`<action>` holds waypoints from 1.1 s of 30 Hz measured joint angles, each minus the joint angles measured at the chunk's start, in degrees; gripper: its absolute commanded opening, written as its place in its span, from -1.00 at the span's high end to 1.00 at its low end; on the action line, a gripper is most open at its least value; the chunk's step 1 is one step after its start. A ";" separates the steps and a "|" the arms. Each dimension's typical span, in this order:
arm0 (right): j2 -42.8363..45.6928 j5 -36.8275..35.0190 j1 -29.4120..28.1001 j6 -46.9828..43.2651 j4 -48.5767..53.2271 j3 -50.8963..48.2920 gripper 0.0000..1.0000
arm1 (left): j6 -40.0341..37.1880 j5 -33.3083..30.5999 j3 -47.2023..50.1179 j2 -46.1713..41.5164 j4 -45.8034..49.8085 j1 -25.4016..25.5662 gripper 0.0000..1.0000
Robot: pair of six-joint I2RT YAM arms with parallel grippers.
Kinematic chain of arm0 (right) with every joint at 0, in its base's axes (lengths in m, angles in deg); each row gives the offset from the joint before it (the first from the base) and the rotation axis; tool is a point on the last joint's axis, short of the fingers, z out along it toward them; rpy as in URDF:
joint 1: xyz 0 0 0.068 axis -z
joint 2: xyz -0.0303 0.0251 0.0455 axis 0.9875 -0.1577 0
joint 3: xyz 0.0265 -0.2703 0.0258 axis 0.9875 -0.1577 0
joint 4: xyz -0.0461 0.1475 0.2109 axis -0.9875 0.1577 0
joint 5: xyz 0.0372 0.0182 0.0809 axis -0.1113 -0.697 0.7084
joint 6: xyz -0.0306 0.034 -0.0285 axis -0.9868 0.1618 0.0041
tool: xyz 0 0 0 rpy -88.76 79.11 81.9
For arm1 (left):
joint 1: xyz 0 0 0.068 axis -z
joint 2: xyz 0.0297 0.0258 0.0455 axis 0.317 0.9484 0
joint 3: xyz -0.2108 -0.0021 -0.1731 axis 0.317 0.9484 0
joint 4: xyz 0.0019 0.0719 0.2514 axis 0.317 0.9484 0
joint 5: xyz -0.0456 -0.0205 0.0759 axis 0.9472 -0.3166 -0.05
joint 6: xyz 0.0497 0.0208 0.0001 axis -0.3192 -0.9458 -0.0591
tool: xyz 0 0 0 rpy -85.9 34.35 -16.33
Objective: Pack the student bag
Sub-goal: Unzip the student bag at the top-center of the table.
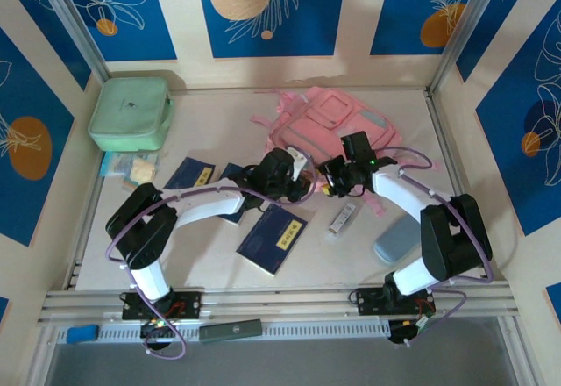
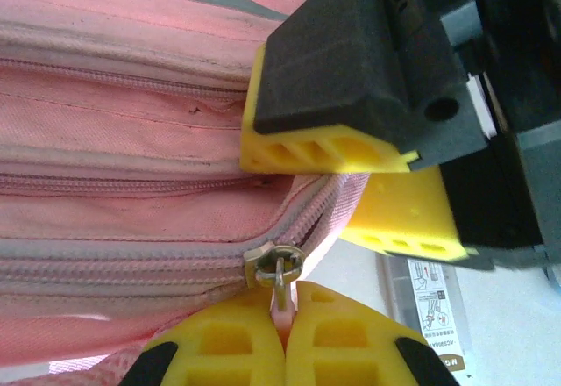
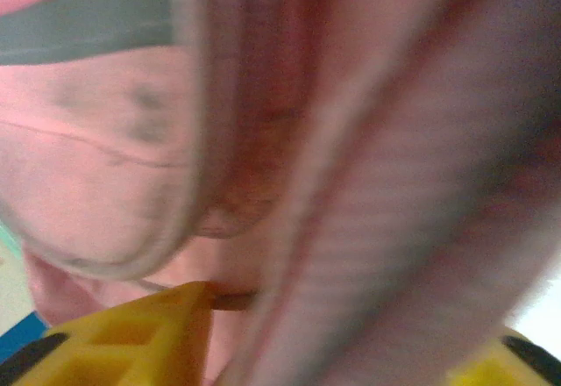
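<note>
The pink student bag point(image 1: 329, 118) lies at the back middle of the table, its zipped compartments facing my arms. Close up, its zip seams point(image 2: 131, 123) run across the left wrist view. My left gripper point(image 2: 285, 333) is shut on the pink tab of the metal zip pull point(image 2: 279, 268) at the bag's corner; from above it point(image 1: 302, 171) sits at the bag's near edge. My right gripper point(image 1: 333, 180) is just beside it, its yellow fingers point(image 2: 324, 151) closing on the bag's edge. Blurred pink fabric point(image 3: 105, 167) lies between the right gripper's point(image 3: 342, 333) fingers.
A mint-green zipped case point(image 1: 130, 112) stands at the back left. Dark blue booklets point(image 1: 273, 238) point(image 1: 189, 174) lie in front of the bag. A small labelled box point(image 1: 342, 218) and a grey-blue pouch point(image 1: 396, 239) lie at the right, near my right arm.
</note>
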 measured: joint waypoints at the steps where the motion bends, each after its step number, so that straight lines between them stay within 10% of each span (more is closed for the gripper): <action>1: -0.15 -0.31 -0.04 -0.98 0.52 0.90 0.60 | 0.02 -0.20 0.17 -0.02 -0.11 0.00 1.00; 8: 0.33 4.87 3.04 -12.46 5.16 2.73 1.00 | -0.02 -1.11 3.21 -3.63 0.15 0.63 1.00; 16: 2.01 14.82 22.80 -27.96 14.97 3.82 0.95 | -1.95 -1.46 5.88 -8.72 4.37 0.26 1.00; 24: -2.47 12.76 24.37 -34.18 17.46 11.17 -0.44 | -1.05 1.60 1.66 -2.27 5.70 -0.55 1.00; 33: 9.49 4.87 18.03 -29.68 21.46 6.97 -0.91 | 1.42 3.13 1.31 -1.20 5.46 -0.55 1.00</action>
